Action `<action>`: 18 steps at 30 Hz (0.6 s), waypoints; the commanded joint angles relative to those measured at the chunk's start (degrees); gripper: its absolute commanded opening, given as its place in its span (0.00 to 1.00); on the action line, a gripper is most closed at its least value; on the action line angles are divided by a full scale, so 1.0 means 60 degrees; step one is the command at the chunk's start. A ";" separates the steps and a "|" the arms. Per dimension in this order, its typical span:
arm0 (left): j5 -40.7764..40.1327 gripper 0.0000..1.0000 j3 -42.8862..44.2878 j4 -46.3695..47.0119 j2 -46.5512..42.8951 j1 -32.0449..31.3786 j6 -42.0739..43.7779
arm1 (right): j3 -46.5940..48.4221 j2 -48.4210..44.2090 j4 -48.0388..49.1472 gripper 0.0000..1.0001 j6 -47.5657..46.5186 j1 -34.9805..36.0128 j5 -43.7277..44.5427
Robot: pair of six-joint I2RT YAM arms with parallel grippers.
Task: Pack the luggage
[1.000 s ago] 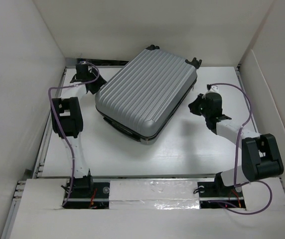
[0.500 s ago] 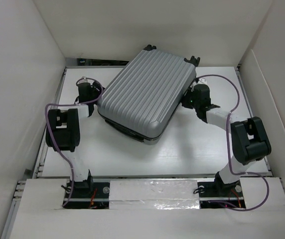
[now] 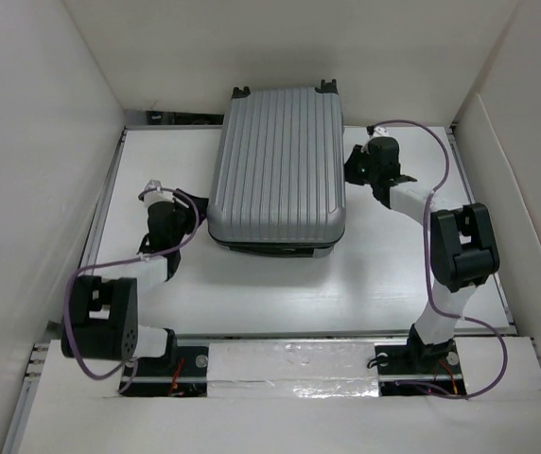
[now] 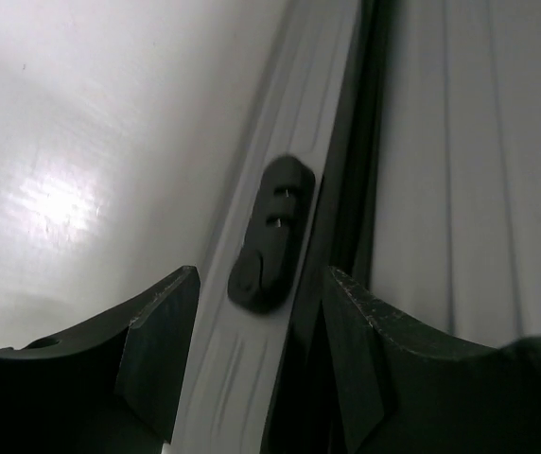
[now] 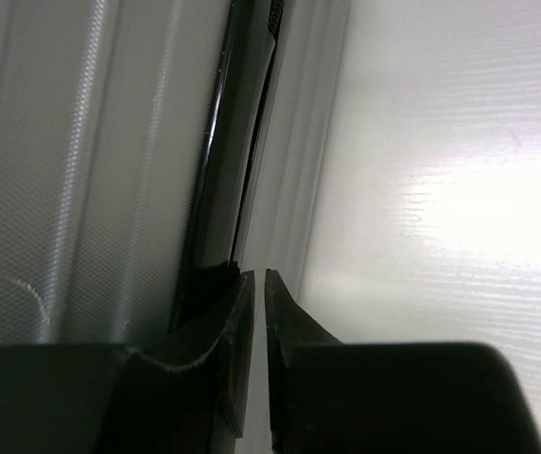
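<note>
A: The luggage (image 3: 277, 165) has swung round. A second ago it lay slantwise across the table (image 3: 365, 274); now it sits square, long sides running from the far edge toward the near one.

B: Both arms shifted too?

A: Yes. The left arm has folded back toward its base, and the left gripper (image 3: 187, 219) now sits at the case's left side, by its near-left corner. The right gripper (image 3: 354, 170) has come in against the right side, toward the far end.

B: Where is the case exactly?

A: Middle of the far edge, ribbed shell up, lid closed, its two black wheels (image 3: 241, 92) at the back.

B: Left jaws?

A: In the left wrist view the left gripper (image 4: 261, 284) stands about half open. A small black stud (image 4: 269, 232) on the case's side lies between its fingers with a gap on each side, so nothing is gripped.

B: And the right?

A: In its wrist view the right gripper (image 5: 256, 284) is barely parted, a thin slit with nothing in it. The tips are right beside the dark seam (image 5: 218, 180) along the case's side; I cannot tell if they touch it.
</note>
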 commanded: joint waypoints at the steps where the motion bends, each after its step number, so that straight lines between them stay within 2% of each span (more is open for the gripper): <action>1: 0.0949 0.51 -0.0774 0.0278 -0.1025 -0.0505 -0.0044 | 0.0583 0.0054 0.0351 0.18 0.0282 0.0284 -0.1683; 5: 0.0963 0.52 -0.1418 0.0234 -0.2691 -0.0593 -0.0453 | 0.0453 -0.0062 0.0087 0.21 0.0223 0.0284 -0.1626; 9: 0.1095 0.53 -0.1625 0.0046 -0.3765 -0.0681 -0.0615 | -0.1081 -0.1086 0.0729 0.25 0.0617 -0.0081 -0.1434; 12: 0.0877 0.53 -0.1611 -0.0583 -0.4424 -0.0681 -0.0325 | -0.1860 -0.2315 0.0556 0.35 0.0721 -0.0418 -0.0952; 13: 0.0484 0.53 -0.1611 -0.0789 -0.4600 -0.0681 -0.0250 | -0.2487 -0.3087 0.0570 0.44 0.0750 -0.0419 -0.0820; 15: 0.0290 0.54 -0.1771 -0.0995 -0.5171 -0.0681 -0.0162 | -0.3134 -0.3955 0.0512 0.52 0.0823 -0.0507 -0.0176; 18: 0.0479 0.54 -0.1948 -0.0996 -0.5553 -0.0681 -0.0220 | -0.4496 -0.5902 0.0525 0.52 0.1100 -0.0420 0.0352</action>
